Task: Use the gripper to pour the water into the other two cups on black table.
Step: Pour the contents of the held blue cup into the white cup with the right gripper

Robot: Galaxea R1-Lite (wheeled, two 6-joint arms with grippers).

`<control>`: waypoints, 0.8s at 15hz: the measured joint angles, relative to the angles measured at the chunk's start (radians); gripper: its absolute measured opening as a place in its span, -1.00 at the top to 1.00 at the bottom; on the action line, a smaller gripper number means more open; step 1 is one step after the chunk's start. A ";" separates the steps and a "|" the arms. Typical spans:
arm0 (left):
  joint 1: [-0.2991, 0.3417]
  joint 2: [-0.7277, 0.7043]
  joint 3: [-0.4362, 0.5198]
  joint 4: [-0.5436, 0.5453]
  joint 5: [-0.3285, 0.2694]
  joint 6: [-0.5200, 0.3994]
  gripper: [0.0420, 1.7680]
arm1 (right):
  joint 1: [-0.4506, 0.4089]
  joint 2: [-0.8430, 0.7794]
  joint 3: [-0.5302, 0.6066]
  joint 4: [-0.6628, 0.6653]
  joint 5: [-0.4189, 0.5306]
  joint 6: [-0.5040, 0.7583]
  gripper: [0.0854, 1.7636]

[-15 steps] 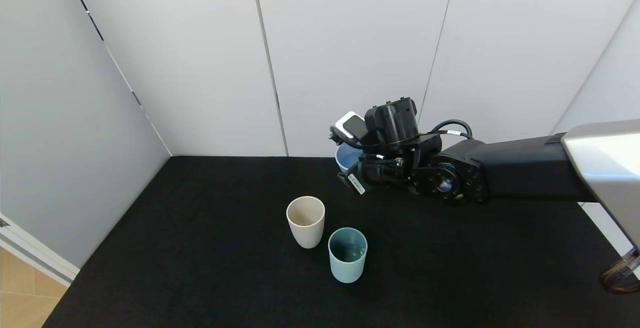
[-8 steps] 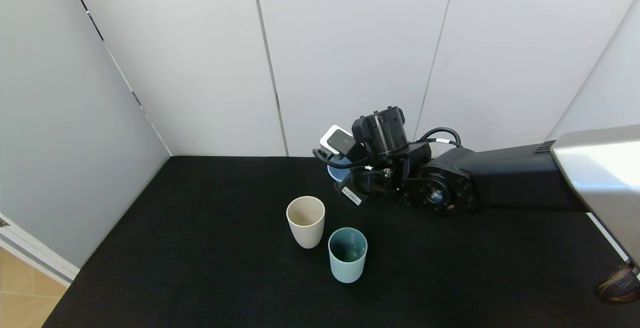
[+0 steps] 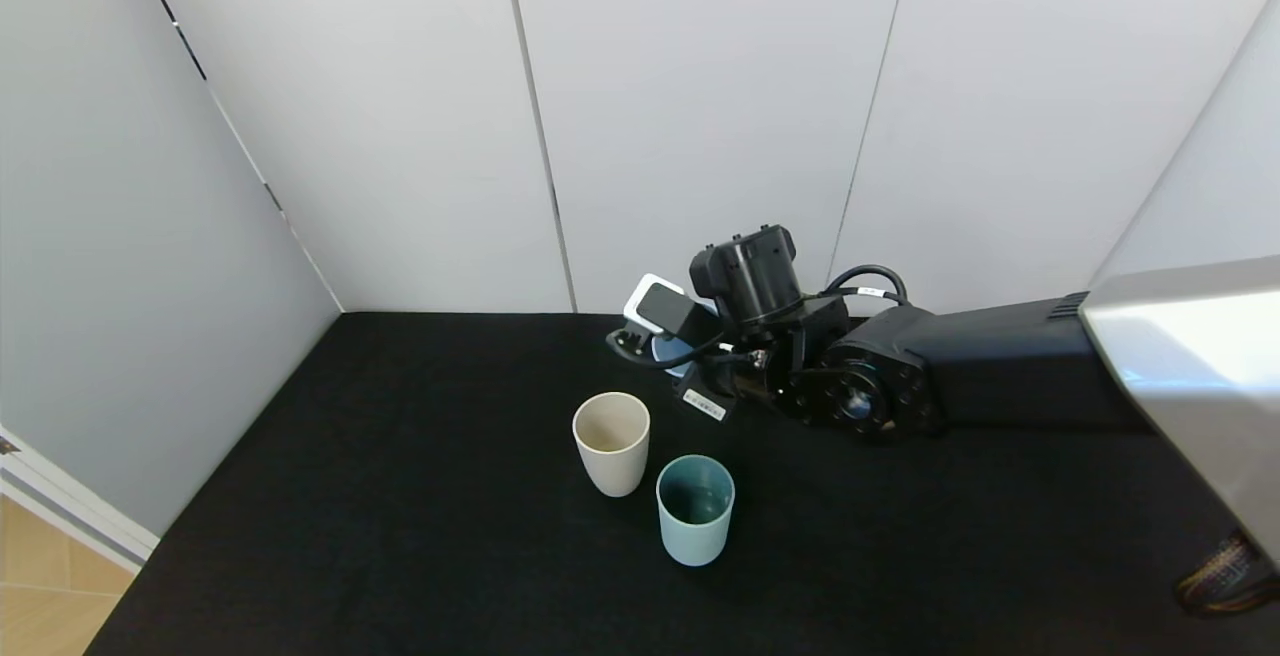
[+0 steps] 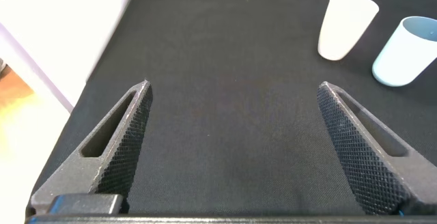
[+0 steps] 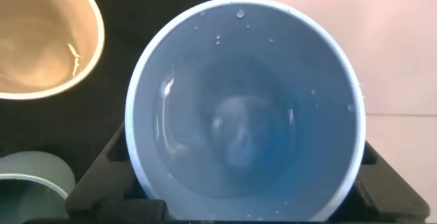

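Black table (image 3: 400, 536), white wall panels behind. Right gripper (image 3: 690, 361) clamped on blue cup (image 5: 246, 108) holding water (image 5: 232, 135), just behind cream cup (image 3: 611, 441); teal cup (image 3: 695, 508) beside it, nearer. Left gripper (image 4: 235, 149) parked, jaws apart.

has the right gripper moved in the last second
Yes. The right gripper, holding the blue cup, has come down and to the left, nearer the stationary cream cup.

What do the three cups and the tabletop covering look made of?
Cream-beige cup, teal cup and the blue cup in the right gripper: probably matte plastic, with smooth thin walls and no glaze shine. Black table: seemingly cloth-covered, with a dull, faintly woven surface.
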 joint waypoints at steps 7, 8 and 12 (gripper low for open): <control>0.000 0.000 0.000 0.000 0.000 0.000 -0.94 | 0.005 0.017 -0.058 0.022 -0.001 -0.033 -0.47; 0.000 0.000 0.000 0.000 0.000 0.000 -0.94 | 0.009 0.019 -0.075 0.039 -0.002 -0.033 -0.47; 0.000 0.000 0.000 0.000 0.000 0.000 -0.94 | 0.020 0.031 -0.158 0.093 -0.029 -0.034 -0.47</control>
